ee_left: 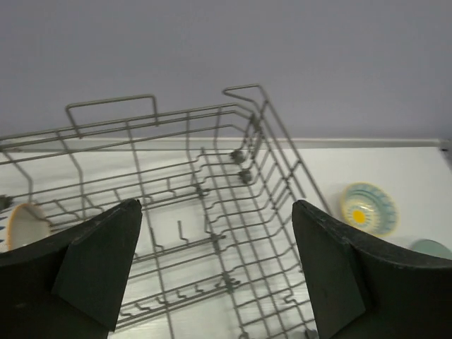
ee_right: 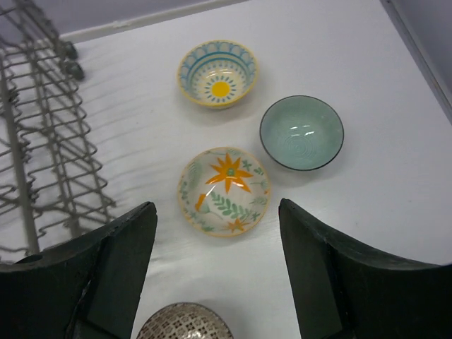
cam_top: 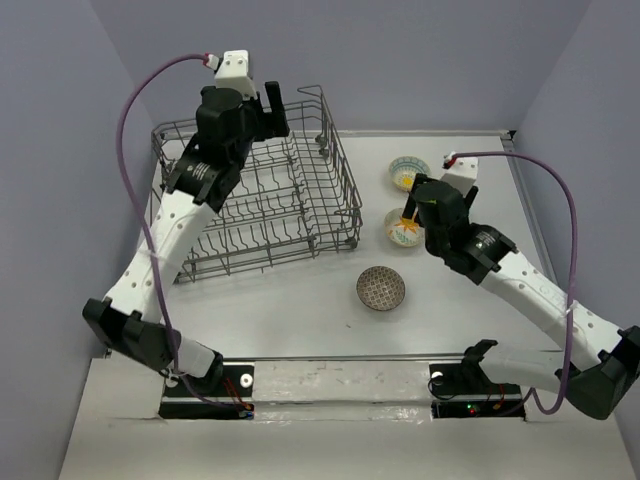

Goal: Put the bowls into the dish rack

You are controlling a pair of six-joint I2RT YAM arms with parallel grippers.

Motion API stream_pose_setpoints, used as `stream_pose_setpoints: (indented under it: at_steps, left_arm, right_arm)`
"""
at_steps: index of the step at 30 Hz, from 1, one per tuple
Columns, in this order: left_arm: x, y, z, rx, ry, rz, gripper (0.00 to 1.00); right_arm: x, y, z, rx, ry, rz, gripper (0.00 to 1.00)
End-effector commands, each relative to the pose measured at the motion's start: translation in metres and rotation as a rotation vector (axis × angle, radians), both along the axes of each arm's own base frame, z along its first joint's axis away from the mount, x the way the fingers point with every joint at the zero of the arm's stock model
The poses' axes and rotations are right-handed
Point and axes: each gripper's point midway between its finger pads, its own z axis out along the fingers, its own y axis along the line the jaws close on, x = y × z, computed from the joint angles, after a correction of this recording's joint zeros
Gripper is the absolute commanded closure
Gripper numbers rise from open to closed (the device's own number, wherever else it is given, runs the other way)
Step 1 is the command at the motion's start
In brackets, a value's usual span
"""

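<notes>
dish rack (cam_top: 262, 205) stands on the left half of the table (cam_top: 300, 320) with its wire sides upright, and the left arm reaches over it. left gripper (ee_left: 215, 261) hangs above the inside of the rack with its fingers spread wide and nothing between them. cream bowl (ee_left: 27, 226) shows at the left edge of the left wrist view, standing on edge among the rack wires; in the overhead view the left arm hides it. the other four bowls sit on the table to the right of the rack, all rim up and apart from one another. sun-pattern bowl (ee_right: 217, 73) is farthest from the arm bases, off the rack's right side. teal bowl (ee_right: 301, 132) lies to its right and slightly nearer the bases. orange-flower bowl (ee_right: 224, 191) lies nearer again, between the sun-pattern bowl and the brown patterned bowl (ee_right: 185, 321), which is nearest the bases. right gripper (ee_right: 215, 272) hovers over the orange-flower bowl with its fingers spread apart and empty. in the right wrist view that bowl sits just ahead of the gap between the fingers, and neither finger touches it.
</notes>
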Motion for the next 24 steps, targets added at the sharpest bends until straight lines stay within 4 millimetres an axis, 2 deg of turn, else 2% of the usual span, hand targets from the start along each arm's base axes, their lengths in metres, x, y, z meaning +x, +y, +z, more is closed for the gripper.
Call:
stream_pose_setpoints:
  at_steps: [1, 5, 6, 8, 9, 10, 11, 12, 15, 19, 24]
  left_arm:
    - [-0.050, -0.036, 0.000, -0.160, 0.038, -0.236, 0.04]
    - [-0.082, -0.025, -0.005, -0.184, 0.025, -0.257, 0.04]
    - [-0.092, -0.020, -0.008, -0.188, 0.021, -0.255, 0.04]
    - [-0.102, -0.016, -0.015, -0.193, 0.027, -0.255, 0.04]
    - [-0.106, -0.015, -0.019, -0.197, 0.031, -0.259, 0.04]
    - [-0.110, -0.015, -0.031, -0.194, 0.051, -0.264, 0.04]
    - [-0.118, -0.012, -0.025, -0.203, 0.028, -0.271, 0.04]
    - [-0.121, -0.010, -0.027, -0.205, 0.026, -0.271, 0.03]
    - [-0.131, -0.005, -0.037, -0.205, 0.028, -0.270, 0.03]
    - [-0.139, -0.001, -0.040, -0.212, 0.017, -0.272, 0.02]
    - [-0.144, -0.004, -0.047, -0.213, 0.015, -0.297, 0.01]
  right_arm:
    - [0.021, -0.031, -0.016, 0.106, 0.069, -0.074, 0.25]
    - [0.028, -0.031, -0.055, 0.166, 0.204, -0.054, 0.25]
    - [0.024, -0.022, -0.066, 0.193, 0.249, -0.021, 0.25]
    - [0.020, -0.015, -0.070, 0.220, 0.272, 0.013, 0.25]
    - [0.015, -0.013, -0.079, 0.230, 0.300, 0.021, 0.25]
    - [0.009, -0.005, -0.084, 0.253, 0.330, 0.060, 0.26]
    - [0.005, -0.002, -0.088, 0.269, 0.352, 0.079, 0.27]
    - [-0.006, 0.006, -0.099, 0.292, 0.405, 0.118, 0.28]
    - [-0.026, 0.011, -0.117, 0.324, 0.490, 0.149, 0.32]
    - [-0.036, 0.000, -0.133, 0.326, 0.520, 0.083, 0.32]
    - [-0.026, -0.009, -0.142, 0.349, 0.491, -0.035, 0.31]
